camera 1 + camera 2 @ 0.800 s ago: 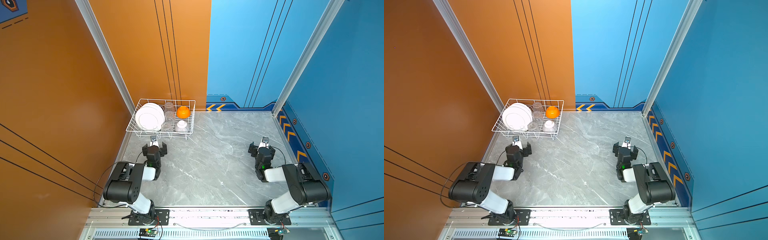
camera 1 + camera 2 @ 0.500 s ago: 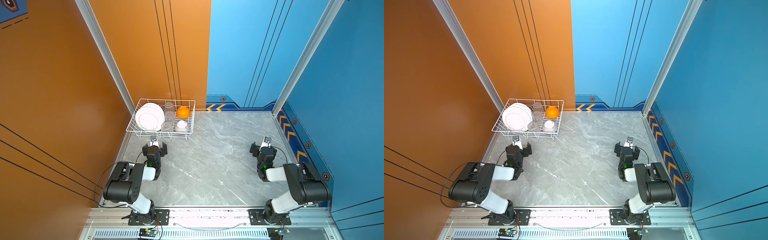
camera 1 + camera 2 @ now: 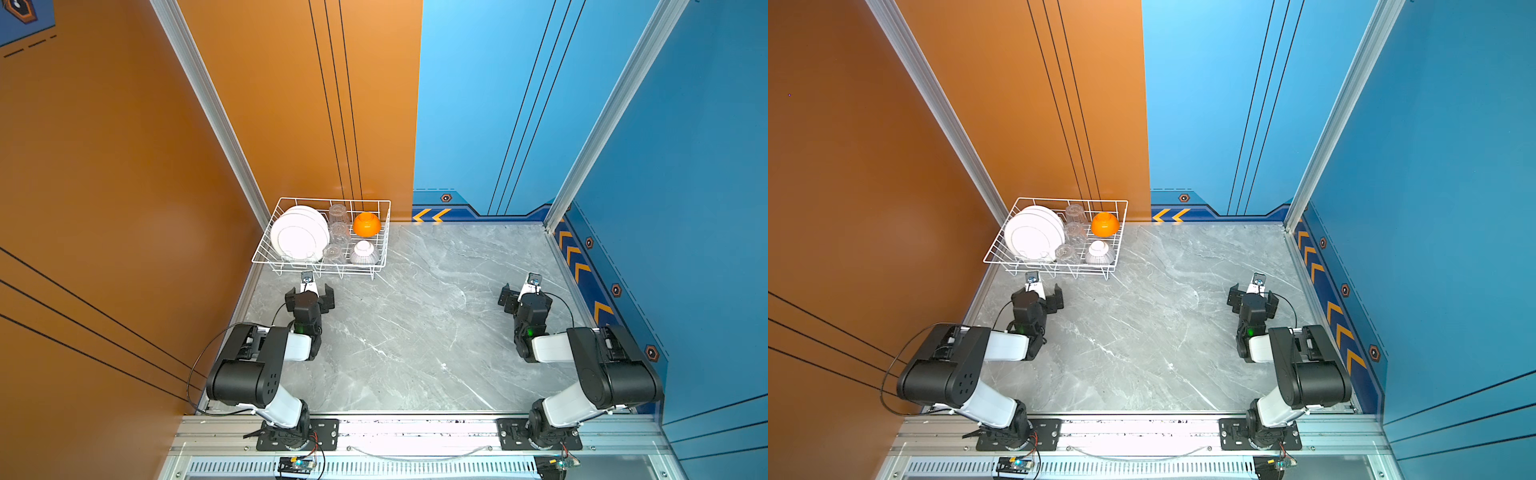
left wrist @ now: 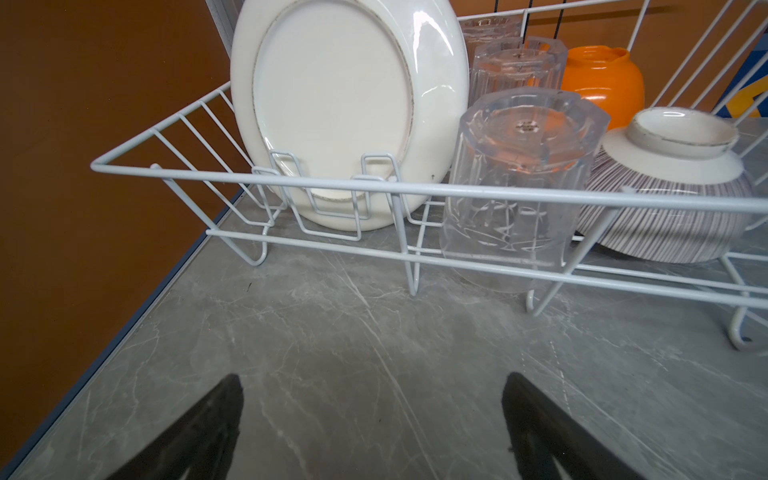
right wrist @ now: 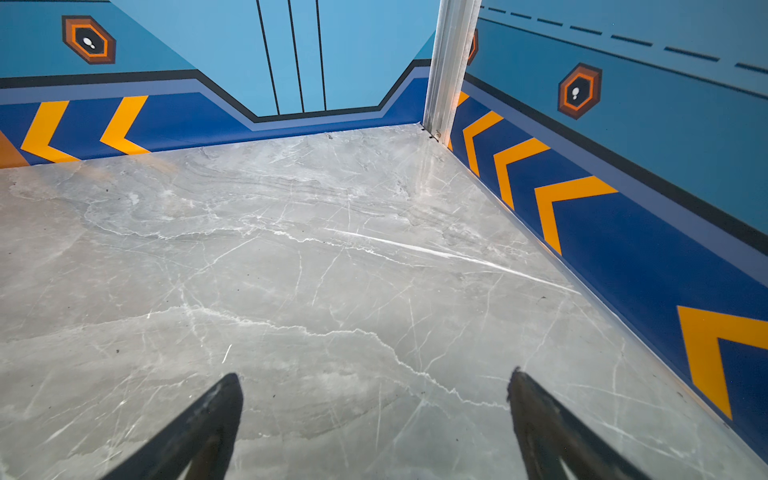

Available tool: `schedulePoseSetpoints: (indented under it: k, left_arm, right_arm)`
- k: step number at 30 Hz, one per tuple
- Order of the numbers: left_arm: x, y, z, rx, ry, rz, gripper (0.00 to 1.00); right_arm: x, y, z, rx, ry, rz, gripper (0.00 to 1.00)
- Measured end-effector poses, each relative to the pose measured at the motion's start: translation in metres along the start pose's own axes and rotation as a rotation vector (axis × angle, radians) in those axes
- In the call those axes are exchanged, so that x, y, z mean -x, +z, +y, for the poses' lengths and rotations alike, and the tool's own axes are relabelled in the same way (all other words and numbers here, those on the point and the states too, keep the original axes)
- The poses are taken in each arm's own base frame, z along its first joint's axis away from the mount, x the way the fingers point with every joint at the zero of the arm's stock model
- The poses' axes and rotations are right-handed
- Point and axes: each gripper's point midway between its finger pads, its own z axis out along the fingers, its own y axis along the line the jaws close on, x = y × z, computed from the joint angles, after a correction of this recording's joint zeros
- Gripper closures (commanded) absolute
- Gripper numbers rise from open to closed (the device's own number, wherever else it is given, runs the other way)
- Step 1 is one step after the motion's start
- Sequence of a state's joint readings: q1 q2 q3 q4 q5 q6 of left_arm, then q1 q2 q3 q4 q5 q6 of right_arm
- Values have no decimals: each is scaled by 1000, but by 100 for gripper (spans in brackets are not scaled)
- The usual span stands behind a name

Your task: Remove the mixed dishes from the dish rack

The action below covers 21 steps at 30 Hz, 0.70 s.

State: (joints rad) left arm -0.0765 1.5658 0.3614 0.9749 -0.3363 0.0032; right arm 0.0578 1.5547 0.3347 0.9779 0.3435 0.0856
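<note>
The white wire dish rack (image 3: pixel 266 262) (image 3: pixel 1000 263) stands at the far left corner of the table. It holds upright white-backed plates (image 3: pixel 297 235) (image 4: pixel 332 104) and upturned clear tumblers (image 3: pixel 338 232) (image 4: pixel 519 166). An orange bowl (image 3: pixel 367 224) (image 4: pixel 602 79) and a grey-striped bowl (image 3: pixel 364 252) (image 4: pixel 673 199) lie upside down in it. My left gripper (image 3: pixel 310 296) (image 4: pixel 372 382) rests open just in front of the rack (image 4: pixel 291 183), holding nothing. At the right side my right gripper (image 3: pixel 524 297) (image 5: pixel 376 376) is open and empty over bare table.
The orange wall (image 3: pixel 166 208) runs close along the rack's left side, and the back wall is half orange, half blue, and the right wall blue. The grey marble table (image 3: pixel 436 311) lies between the two arms. An aluminium rail (image 3: pixel 415 428) borders its front edge.
The right gripper has edged slightly to the right. The left arm and the dishes have not moved.
</note>
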Motion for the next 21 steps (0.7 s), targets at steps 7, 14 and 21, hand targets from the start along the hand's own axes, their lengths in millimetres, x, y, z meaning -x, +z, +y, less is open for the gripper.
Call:
schedulePoseSetpoints:
  k: [7,14,21]
  left_arm:
    - [0,0,0,0,0,0,2]
    - [0,0,0,0,0,0,2]
    - [1,-7,-4,11,10,-13,2]
  right_arm:
    - [0,0,0,0,0,0,0]
    - [0,0,0,0,0,0,0]
    - [5,-6,7,15,-13,-1,0]
